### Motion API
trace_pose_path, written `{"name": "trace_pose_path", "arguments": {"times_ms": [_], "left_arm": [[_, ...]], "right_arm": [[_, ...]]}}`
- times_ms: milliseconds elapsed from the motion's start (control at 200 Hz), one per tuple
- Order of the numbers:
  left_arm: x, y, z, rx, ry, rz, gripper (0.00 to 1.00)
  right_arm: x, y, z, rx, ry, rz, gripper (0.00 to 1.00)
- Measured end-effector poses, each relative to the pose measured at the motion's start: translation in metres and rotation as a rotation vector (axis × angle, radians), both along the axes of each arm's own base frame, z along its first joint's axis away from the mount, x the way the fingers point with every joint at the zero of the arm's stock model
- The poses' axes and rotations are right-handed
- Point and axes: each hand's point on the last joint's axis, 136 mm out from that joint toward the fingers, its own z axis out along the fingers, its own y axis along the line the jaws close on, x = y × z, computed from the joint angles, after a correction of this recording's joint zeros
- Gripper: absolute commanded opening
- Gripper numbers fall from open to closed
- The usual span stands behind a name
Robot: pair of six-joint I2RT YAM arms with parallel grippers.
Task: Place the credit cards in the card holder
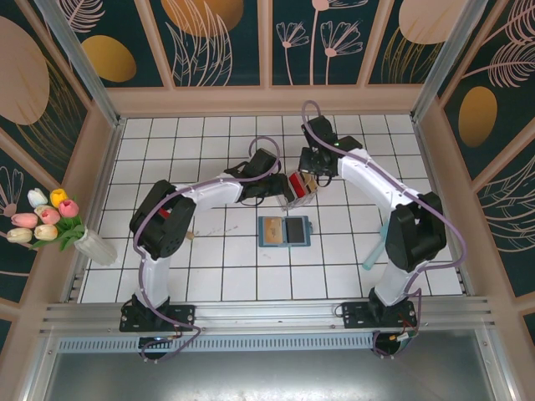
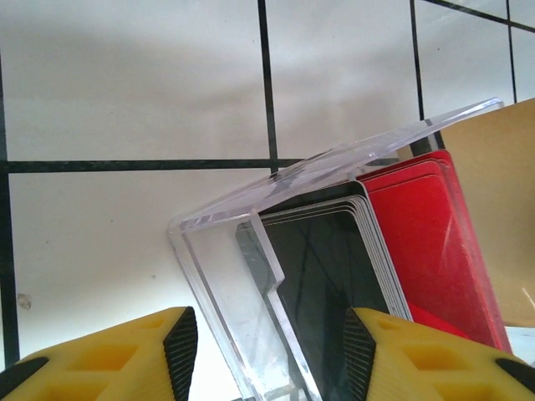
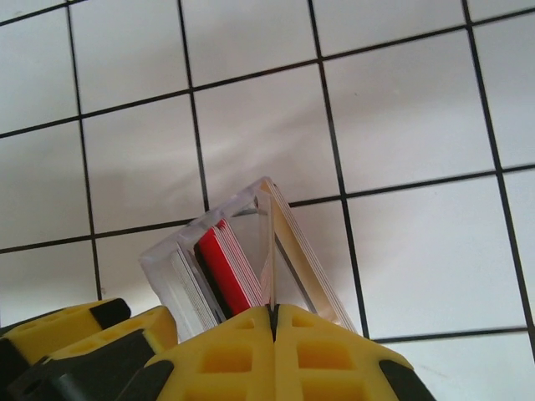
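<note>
At your far left a vase of tulips (image 1: 50, 221) stands at the edge of the white tiled table (image 1: 209, 259).

Your left gripper (image 2: 267, 359) is low at the clear rack (image 2: 221, 276). Its yellow fingers are spread wide, one on each side of the rack's near end, and they grip nothing. You cannot tell whether either pad touches the plastic.

The rack is held tilted above the tiles between the two grippers, and the cards are all at it. The black card (image 2: 334, 284) fronts a thin stack. The red card (image 2: 426, 242) leans just right of the black one. The tan card (image 2: 497, 200) rises beyond the red, at the right edge of the left wrist view.

The card holder (image 1: 284, 230) lies flat and open on the table. It is just nearer the arm bases than the rack and apart from both grippers. It shows a paler panel on the left and a darker one on the right.

Your right gripper (image 3: 272, 330) comes at the rack from the far side. Its fingers are pressed together on a thin tan edge that runs straight into the seam between them. That edge looks like the tan card seen edge-on.
</note>
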Motion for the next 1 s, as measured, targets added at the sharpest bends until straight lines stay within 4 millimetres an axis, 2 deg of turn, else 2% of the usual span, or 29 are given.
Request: {"name": "trace_pose_path", "arguments": {"times_ms": [305, 430, 666, 731, 831, 1001], "left_arm": [[-0.008, 0.007, 0.006, -0.004, -0.001, 0.003, 0.55], [-0.015, 0.013, 0.013, -0.014, -0.006, 0.012, 0.55], [-0.045, 0.036, 0.03, -0.059, -0.016, 0.036, 0.53], [-0.056, 0.041, 0.029, -0.085, -0.004, 0.036, 0.52], [-0.075, 0.049, 0.018, -0.115, 0.034, 0.036, 0.51], [-0.101, 0.055, -0.008, -0.113, 0.117, 0.035, 0.5]], "right_arm": [[-0.014, -0.002, -0.003, -0.055, 0.006, -0.117, 0.0], [-0.022, 0.007, 0.001, -0.053, -0.02, -0.101, 0.0], [-0.076, 0.021, 0.017, 0.054, -0.096, 0.025, 0.0], [-0.087, 0.029, 0.017, 0.069, -0.107, 0.073, 0.0], [-0.105, 0.041, 0.005, 0.059, -0.084, 0.119, 0.0], [-0.122, 0.038, -0.024, -0.024, 0.001, 0.061, 0.0]]}}
